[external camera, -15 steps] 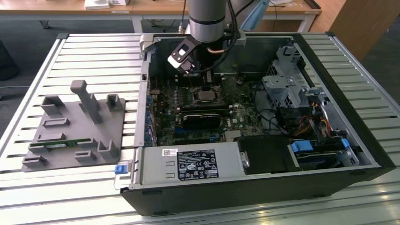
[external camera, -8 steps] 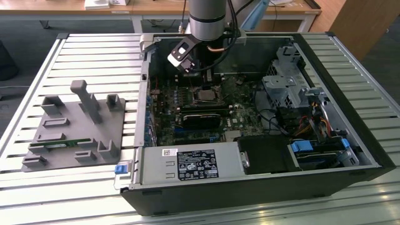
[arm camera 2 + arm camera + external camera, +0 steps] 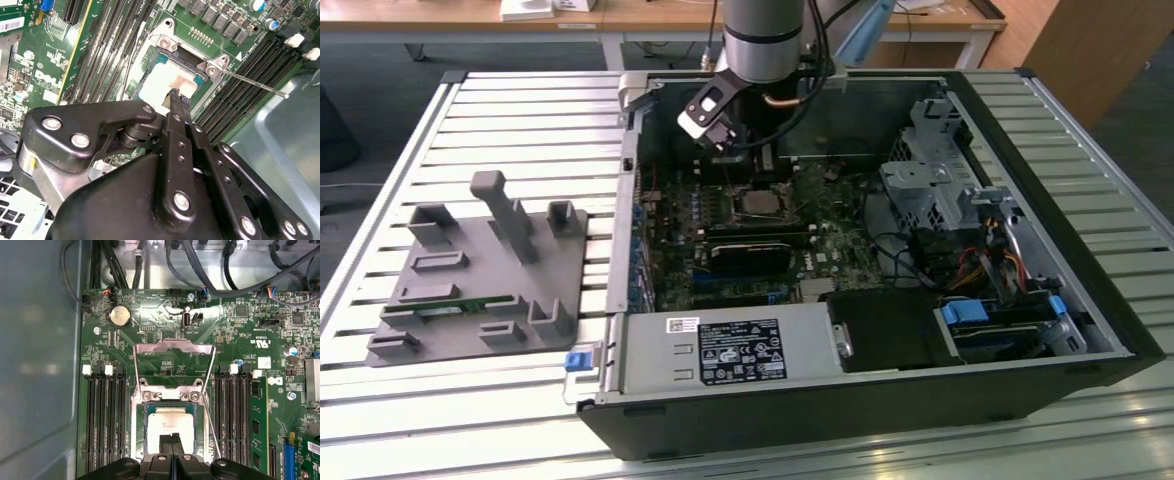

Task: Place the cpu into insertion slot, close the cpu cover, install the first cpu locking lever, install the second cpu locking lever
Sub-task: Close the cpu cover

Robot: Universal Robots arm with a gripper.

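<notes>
The cpu (image 3: 170, 426), a silvery square chip, lies flat in the insertion slot (image 3: 141, 432) on the green motherboard; it also shows in the second wrist view as the cpu (image 3: 160, 80). The cpu cover (image 3: 172, 344), a thin metal frame, stands swung up off the slot on its hinge side. One thin locking lever (image 3: 255, 84) sticks out free beside the socket, and the lever (image 3: 214, 432) angles away from the slot's edge. My gripper (image 3: 172, 441) hangs just over the chip with its fingers (image 3: 176, 102) shut together and nothing between them. In the exterior view the gripper (image 3: 720, 142) is inside the case, above the insertion slot (image 3: 761, 203).
Memory slots (image 3: 105, 415) flank the socket on both sides. A coin battery (image 3: 120, 316) and cables (image 3: 200, 260) lie beyond the cover. The case holds a black card (image 3: 747, 250), a power supply box (image 3: 720, 350) and a drive cage (image 3: 934, 190). A grey fixture (image 3: 480, 270) sits on the slatted table.
</notes>
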